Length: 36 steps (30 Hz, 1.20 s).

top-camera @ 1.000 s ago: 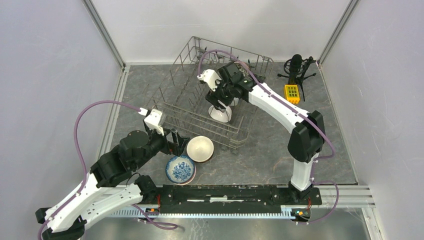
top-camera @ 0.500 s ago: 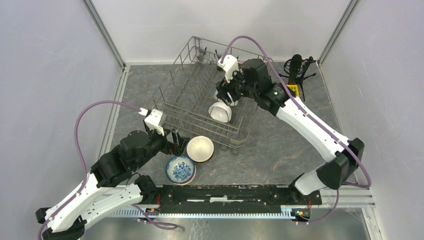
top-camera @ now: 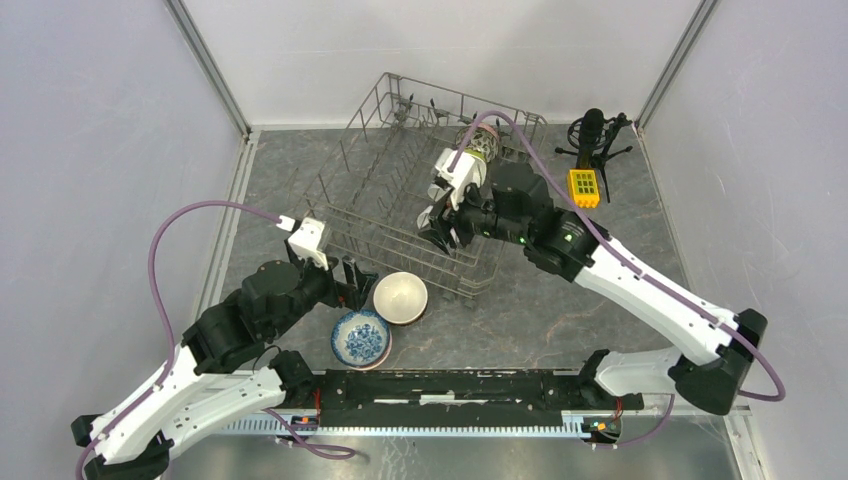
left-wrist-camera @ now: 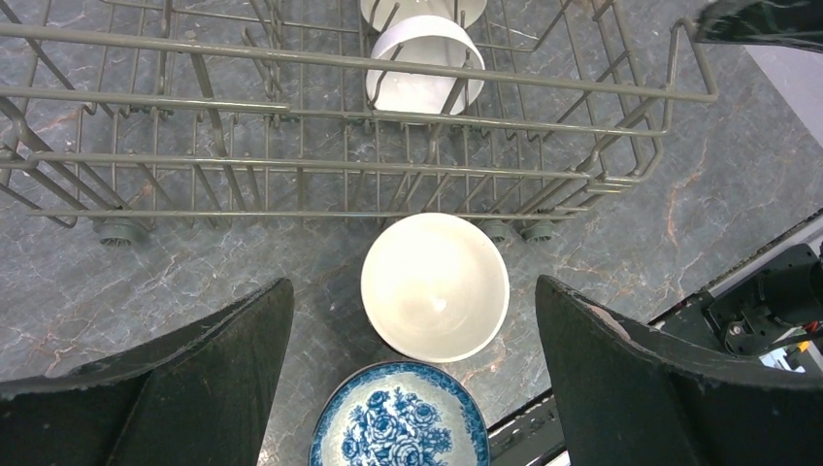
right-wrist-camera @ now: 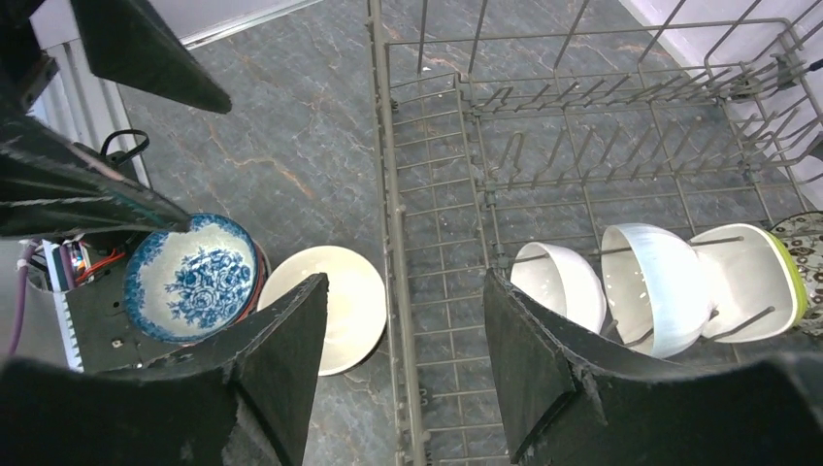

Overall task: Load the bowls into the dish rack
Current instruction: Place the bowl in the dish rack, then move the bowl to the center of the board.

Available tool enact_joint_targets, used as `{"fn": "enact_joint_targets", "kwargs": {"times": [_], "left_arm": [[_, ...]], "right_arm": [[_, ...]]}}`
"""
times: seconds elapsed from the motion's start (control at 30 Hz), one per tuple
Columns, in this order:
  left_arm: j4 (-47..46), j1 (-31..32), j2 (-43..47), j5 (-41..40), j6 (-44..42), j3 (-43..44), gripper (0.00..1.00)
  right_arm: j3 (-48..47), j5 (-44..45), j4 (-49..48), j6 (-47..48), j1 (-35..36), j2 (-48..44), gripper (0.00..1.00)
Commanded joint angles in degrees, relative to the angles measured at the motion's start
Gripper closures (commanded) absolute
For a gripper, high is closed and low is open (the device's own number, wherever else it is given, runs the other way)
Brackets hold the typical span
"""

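bearing: plain white round ceramic bowl point(left-wrist-camera: 435, 286) sits just ahead of left gripper point(top-camera: 352, 278), the nearer one; jaws wide apart, empty.

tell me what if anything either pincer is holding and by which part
Nothing is held. The left pincer hangs open above the cream bowl on the table; the right pincer is open and empty over the dish rack.

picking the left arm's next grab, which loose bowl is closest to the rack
The plain white bowl, just outside the dish rack; the blue-and-white bowl sits farther from it, in front of the white one.
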<state>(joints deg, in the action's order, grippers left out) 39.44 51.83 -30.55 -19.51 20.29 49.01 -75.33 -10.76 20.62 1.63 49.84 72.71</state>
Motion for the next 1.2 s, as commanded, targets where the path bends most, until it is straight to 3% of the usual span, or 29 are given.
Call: {"fn": "enact_joint_targets", "kwargs": {"times": [0.0,0.4,0.73,0.97,1.17], "left_arm": [[0.2,-0.1,-0.8,-1.8,-1.0,-0.1,0.00],[0.2,0.0,-3.2,-2.0,0.4,-0.2,0.00],[0.8,0.0,-10.6,3.1,5.7,-2.1,0.03],[1.1,0.1,-17.5,2.2,10.7,-3.9,0.06],[-1.0,0.1,-18.6,-3.5,15.0,-8.2,0.11]], "right_arm": [[2.9,2.6,-1.9,-0.9,1.3,-4.7,0.35],[12.2,17.5,5.0,-1.5,1.6,-18.6,0.34],[19.4,17.6,6.6,-3.8,1.6,-28.8,0.34],[22.0,15.6,6.6,-3.8,1.6,-31.8,0.34],[23.1,14.0,6.9,-3.1,1.6,-32.5,0.34]]}}
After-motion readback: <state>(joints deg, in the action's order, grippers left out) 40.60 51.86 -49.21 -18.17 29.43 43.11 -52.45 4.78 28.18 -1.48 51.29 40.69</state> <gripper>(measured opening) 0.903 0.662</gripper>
